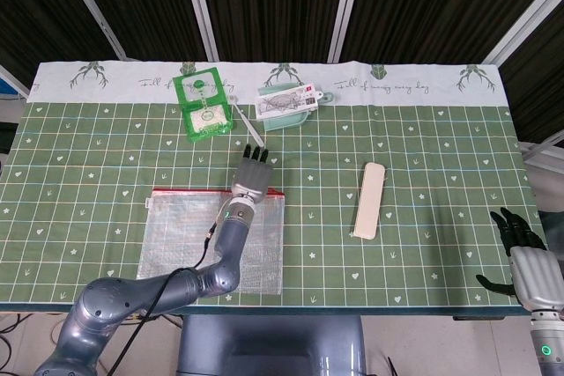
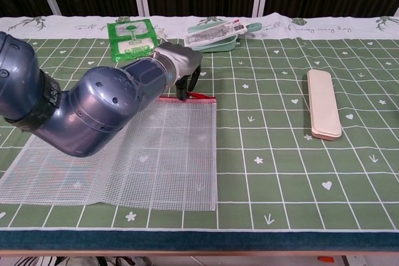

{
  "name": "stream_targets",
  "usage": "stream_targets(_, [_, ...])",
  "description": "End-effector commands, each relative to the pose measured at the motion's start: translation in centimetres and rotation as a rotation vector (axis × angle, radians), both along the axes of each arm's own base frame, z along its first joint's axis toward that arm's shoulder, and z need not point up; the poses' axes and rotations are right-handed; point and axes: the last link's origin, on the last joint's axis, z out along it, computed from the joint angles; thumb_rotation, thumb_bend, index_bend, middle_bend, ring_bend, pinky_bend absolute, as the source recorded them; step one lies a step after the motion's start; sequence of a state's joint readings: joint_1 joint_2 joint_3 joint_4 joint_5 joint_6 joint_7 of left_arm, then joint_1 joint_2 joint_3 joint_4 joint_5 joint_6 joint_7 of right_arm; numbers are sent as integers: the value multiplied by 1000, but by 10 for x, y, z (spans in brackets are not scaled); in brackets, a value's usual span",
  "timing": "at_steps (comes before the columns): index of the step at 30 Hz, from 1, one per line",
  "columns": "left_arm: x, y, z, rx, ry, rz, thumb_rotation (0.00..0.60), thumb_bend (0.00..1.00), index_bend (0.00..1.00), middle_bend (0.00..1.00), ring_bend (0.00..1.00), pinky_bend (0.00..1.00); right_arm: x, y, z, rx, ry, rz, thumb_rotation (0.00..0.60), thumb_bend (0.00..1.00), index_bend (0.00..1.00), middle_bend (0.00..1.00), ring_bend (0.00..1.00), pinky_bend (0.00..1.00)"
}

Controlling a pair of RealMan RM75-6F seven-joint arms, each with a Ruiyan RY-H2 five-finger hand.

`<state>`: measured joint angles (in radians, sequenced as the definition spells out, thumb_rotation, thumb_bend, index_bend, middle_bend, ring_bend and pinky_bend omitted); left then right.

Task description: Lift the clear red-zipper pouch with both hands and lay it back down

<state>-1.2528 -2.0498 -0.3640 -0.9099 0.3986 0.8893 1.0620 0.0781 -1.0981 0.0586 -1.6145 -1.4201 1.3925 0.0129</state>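
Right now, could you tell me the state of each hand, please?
Left hand: over the pouch zipper edge; grip cannot be told.
Right hand: open, holding nothing.

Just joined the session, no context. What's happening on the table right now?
The left hand is down at the red zipper edge of the clear pouch, near its right corner; whether it grips anything cannot be told. The pouch lies flat on the green tablecloth. The right hand hangs open off the table's right edge, away from the pouch. The lift is not yet under way.
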Motion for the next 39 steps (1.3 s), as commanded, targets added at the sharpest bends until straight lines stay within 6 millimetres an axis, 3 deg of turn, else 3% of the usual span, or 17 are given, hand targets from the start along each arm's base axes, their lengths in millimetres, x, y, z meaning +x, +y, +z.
stream_targets(1, [0, 0, -1, -2, 3, -1, 600, 282, 512, 96, 0, 0, 0, 0, 0, 1, 0, 1, 600, 143, 0, 0, 0, 197])
stream_targets(24, [3, 1, 3, 0, -1, -7, 600, 406, 588, 115, 0, 0, 1, 1, -1, 8, -12, -2, 600, 148, 0, 0, 0, 197])
stream_targets(39, [23, 7, 35, 47, -49, -55, 600, 420, 598, 123, 0, 0, 3, 2, -1, 13, -28, -12, 600, 149, 0, 0, 0, 197])
